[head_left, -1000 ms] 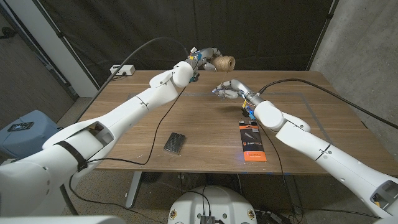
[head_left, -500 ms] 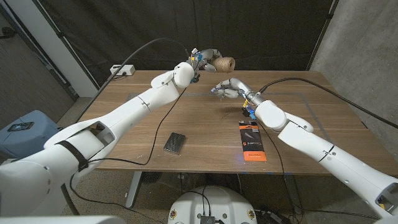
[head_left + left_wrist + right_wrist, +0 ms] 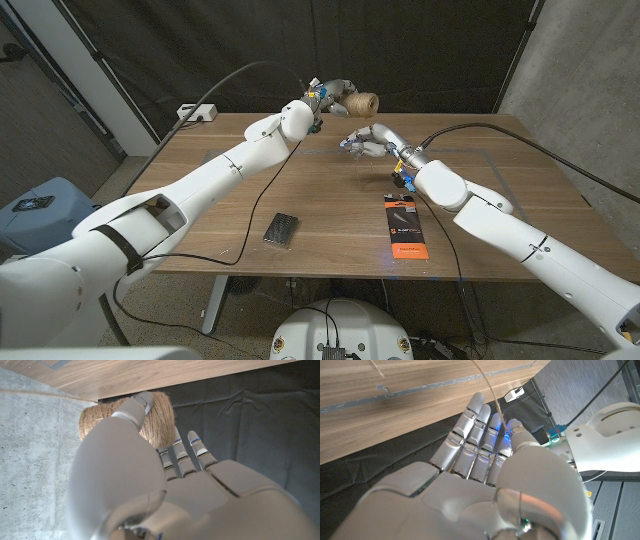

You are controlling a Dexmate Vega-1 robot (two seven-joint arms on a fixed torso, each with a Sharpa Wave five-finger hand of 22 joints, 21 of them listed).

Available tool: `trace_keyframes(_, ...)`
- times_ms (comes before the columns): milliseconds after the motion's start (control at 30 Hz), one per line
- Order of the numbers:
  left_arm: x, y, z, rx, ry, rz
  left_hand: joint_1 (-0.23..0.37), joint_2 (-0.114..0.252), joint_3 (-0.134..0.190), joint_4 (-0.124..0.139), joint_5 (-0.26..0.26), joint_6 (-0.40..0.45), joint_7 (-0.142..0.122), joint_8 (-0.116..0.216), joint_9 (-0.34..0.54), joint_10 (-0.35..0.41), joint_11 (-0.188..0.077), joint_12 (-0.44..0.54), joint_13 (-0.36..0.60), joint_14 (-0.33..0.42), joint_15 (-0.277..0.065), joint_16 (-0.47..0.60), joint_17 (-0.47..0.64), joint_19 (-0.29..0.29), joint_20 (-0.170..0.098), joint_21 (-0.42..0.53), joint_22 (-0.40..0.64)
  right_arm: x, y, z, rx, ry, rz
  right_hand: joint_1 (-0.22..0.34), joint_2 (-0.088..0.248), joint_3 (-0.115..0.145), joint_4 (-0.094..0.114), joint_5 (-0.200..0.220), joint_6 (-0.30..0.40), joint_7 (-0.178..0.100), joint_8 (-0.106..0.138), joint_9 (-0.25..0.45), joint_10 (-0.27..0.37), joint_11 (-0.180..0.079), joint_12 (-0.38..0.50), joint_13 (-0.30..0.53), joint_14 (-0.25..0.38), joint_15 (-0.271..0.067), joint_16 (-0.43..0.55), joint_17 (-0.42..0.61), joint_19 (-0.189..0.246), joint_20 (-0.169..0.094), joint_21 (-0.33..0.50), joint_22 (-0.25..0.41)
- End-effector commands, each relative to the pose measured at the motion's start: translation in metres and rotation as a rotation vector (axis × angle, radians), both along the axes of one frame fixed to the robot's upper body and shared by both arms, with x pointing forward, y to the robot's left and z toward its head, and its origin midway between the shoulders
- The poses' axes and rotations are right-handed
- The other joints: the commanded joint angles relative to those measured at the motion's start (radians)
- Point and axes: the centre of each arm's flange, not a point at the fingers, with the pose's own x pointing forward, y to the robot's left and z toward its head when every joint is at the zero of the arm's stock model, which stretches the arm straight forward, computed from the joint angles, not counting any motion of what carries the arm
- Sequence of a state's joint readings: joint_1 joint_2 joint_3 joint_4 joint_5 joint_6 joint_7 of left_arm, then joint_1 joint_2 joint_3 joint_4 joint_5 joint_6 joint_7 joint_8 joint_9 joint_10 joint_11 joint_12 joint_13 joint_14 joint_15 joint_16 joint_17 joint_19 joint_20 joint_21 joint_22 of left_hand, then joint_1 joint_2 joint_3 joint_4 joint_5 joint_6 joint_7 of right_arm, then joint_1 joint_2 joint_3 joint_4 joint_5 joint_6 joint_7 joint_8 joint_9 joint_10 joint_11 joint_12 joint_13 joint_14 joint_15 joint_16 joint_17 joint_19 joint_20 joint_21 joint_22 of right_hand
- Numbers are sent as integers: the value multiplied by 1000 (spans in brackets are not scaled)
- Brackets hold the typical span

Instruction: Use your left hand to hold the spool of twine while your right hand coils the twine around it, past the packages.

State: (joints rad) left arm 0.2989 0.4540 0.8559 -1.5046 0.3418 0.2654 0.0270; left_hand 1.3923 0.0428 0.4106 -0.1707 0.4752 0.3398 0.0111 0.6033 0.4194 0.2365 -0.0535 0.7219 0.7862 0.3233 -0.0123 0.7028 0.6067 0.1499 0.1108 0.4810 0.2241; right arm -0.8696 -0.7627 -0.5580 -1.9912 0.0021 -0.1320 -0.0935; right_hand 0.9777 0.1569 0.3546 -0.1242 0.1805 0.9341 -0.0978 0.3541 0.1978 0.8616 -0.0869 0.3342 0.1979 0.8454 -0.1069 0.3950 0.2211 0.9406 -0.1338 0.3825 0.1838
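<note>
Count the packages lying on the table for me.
2. A small dark package lies near the table's front edge, left of centre. A long black-and-orange package lies right of centre, beside the right arm. None looks hidden.

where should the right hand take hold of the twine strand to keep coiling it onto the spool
On the free strand itself, a little way off the spool of twine, coming from the robot's right side, where the right hand already is. The strand is thin, so a pinch between thumb and finger suits it best. The left hand grips the spool's near end above the table near its far edge, leaving the wound barrel free.
</note>
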Motion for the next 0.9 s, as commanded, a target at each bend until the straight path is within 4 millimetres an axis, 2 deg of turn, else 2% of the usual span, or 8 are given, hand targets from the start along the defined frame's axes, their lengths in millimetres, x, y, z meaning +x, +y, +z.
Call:
trace_keyframes(33, 4, -2, -2, 20, 10, -7, -24, 47, 4, 9, 7, 62, 50, 8, 4, 69, 39, 3, 33, 5, 1, 4, 3, 0, -4, 6, 3, -9, -4, 8, 3, -14, 42, -2, 7, 4, -2, -3, 12, 4, -3, 3, 15, -2, -6, 2, 14, -109, -5, 4, 8, -52, 6, 5)
trace_keyframes(900, 8, -9, -13, 45, 15, 12, -27, 48, 1, 10, 12, 65, 45, 6, 6, 72, 37, -1, 33, 4, -2, 6, 3, -1, -7, 12, 3, -17, -8, 23, 38, -77, 98, -1, 7, 7, -5, -2, 19, 5, -9, 4, 27, -2, -14, 3, 25, -111, -7, 12, 13, -53, 14, 6)
